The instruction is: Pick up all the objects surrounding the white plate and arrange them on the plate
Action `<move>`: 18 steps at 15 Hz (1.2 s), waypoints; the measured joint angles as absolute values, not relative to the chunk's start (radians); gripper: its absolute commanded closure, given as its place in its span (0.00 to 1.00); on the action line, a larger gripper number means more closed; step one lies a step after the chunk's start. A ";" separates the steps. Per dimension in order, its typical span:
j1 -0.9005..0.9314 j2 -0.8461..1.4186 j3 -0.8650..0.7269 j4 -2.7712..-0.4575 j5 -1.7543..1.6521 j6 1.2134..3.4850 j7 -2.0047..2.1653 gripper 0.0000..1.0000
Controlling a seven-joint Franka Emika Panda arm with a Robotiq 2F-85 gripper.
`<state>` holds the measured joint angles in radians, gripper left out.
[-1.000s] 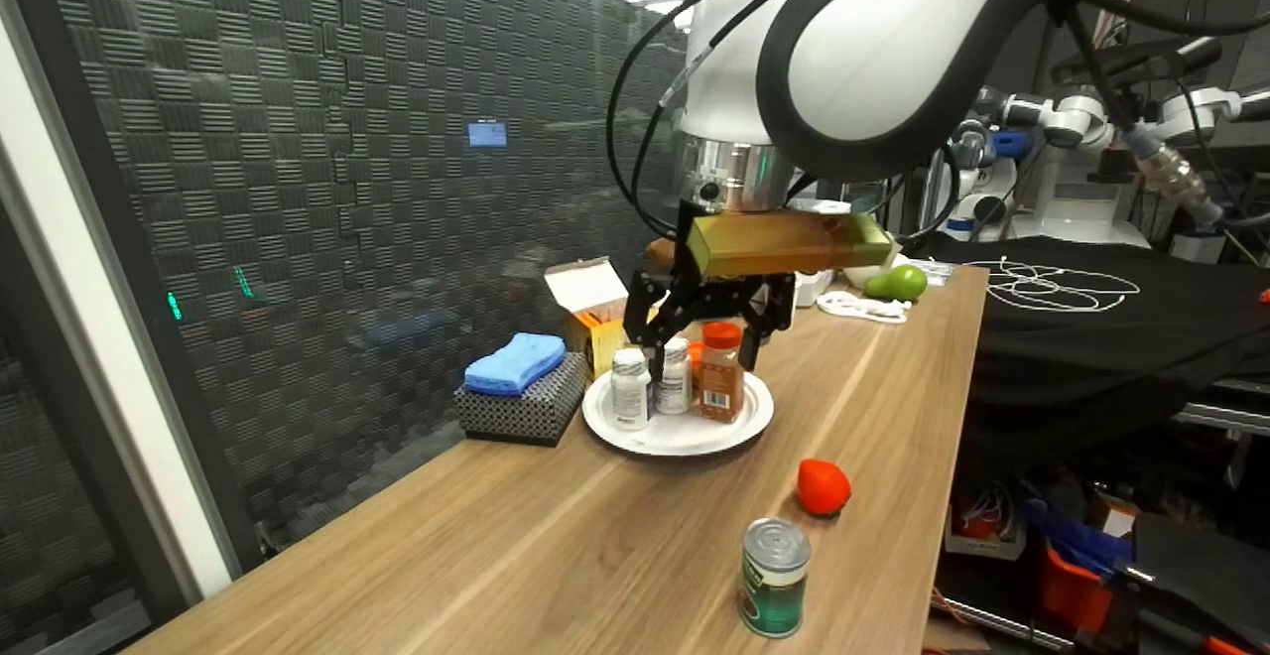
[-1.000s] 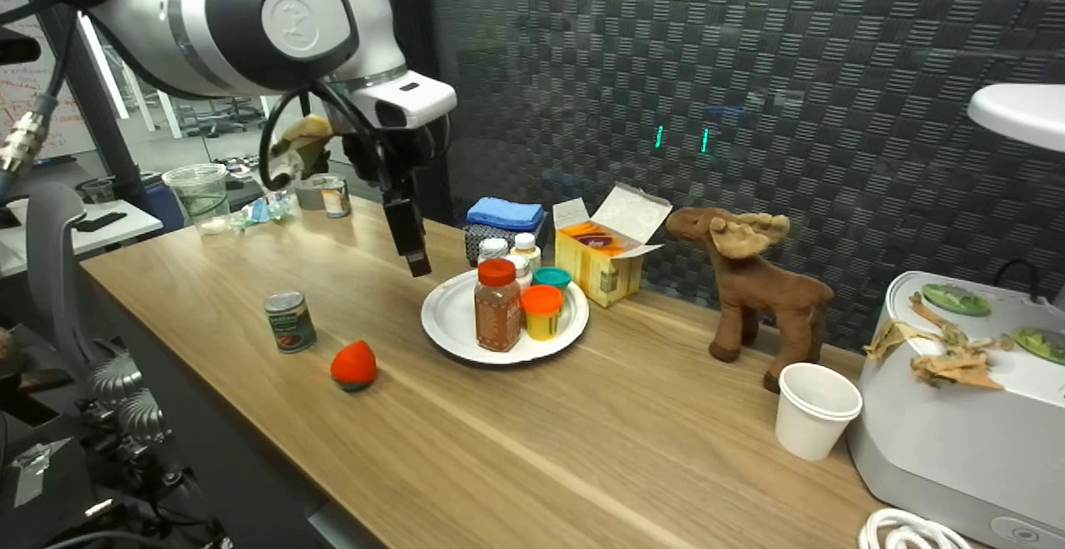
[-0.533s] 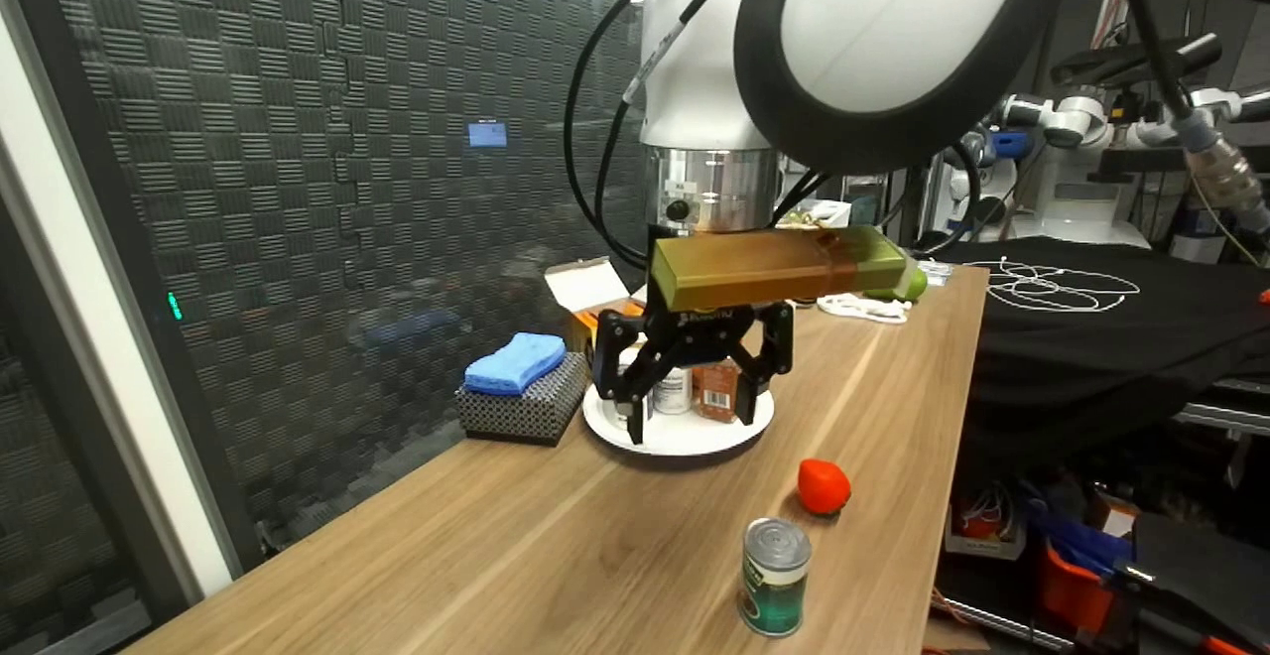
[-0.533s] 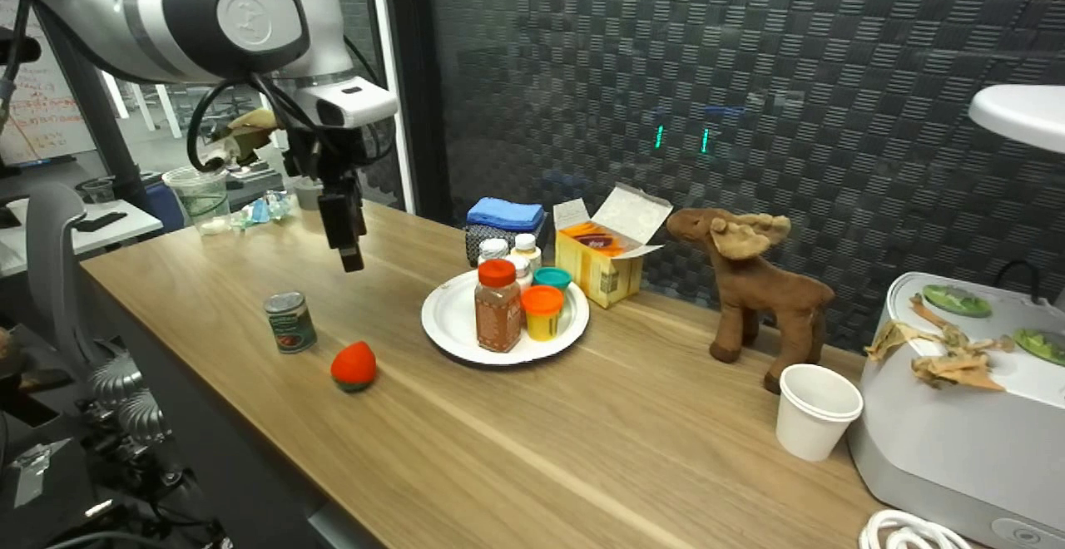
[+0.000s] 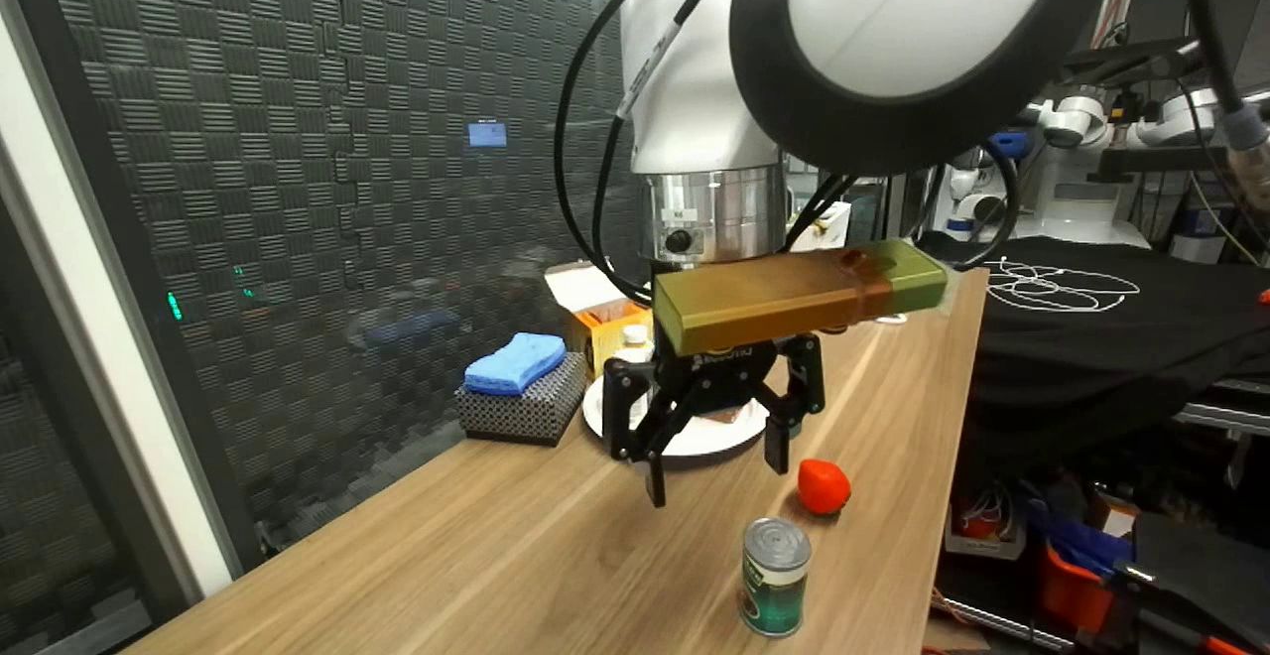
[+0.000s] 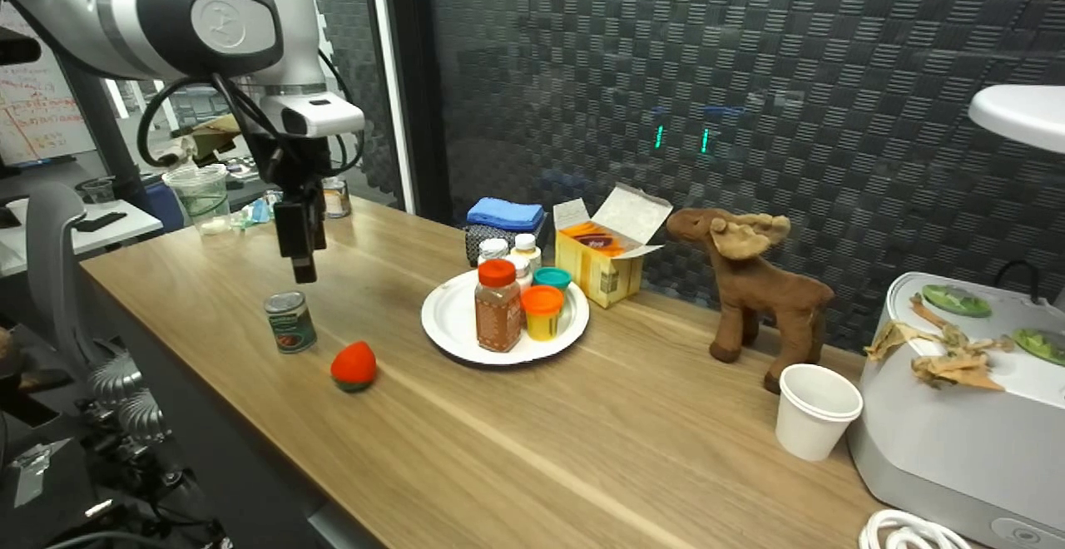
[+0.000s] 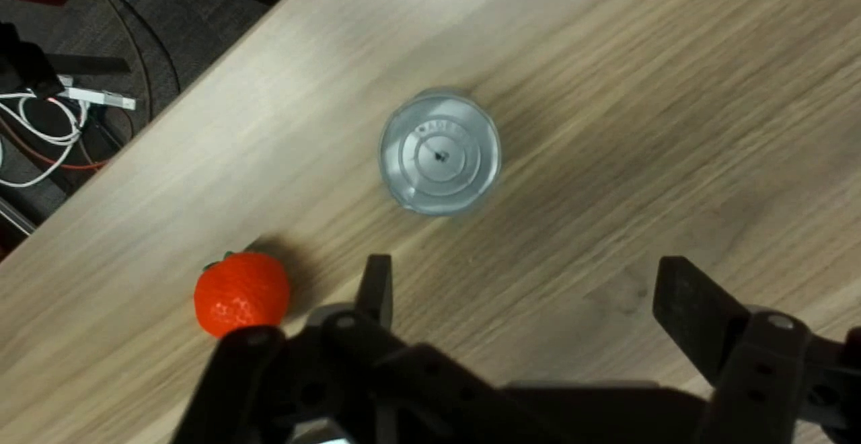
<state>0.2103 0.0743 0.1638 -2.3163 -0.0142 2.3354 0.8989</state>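
Gripper [image 7: 526, 279] has drawn off from the white plate [image 6: 449, 327] within the last second, now near the green-labelled tin can [image 7: 440, 155]; spread wide, holding nothing; wrist view puts the can at its 11 o'clock, the red strawberry-shaped fruit [image 7: 242, 294] at 9 o'clock; in an exterior view both sit on the bench [image 6: 474, 449], roughly between the plate's 8 and 9 o'clock; on the plate, unmoved: red-lidded spice jar [image 6: 497, 314], orange-lidded tub [image 6: 542, 323], teal-lidded tub [image 6: 552, 279], white-capped bottles [image 6: 526, 254]; judged: plate load mostly done, can likely next, fruit also outstanding.
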 measured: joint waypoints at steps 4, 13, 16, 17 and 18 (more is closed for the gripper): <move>0.224 0.073 0.181 -2.337 -0.002 2.333 0.925 0.00; 0.238 0.048 0.208 -2.420 0.012 2.373 0.965 0.00; 0.235 0.036 0.205 -2.436 0.028 2.378 0.963 0.00; 0.230 0.026 0.201 -2.442 0.031 2.378 0.960 0.00; 0.223 0.015 0.198 -2.448 0.031 2.378 0.959 0.00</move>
<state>0.2233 0.0150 0.1979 -2.4476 0.0314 2.3784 0.9591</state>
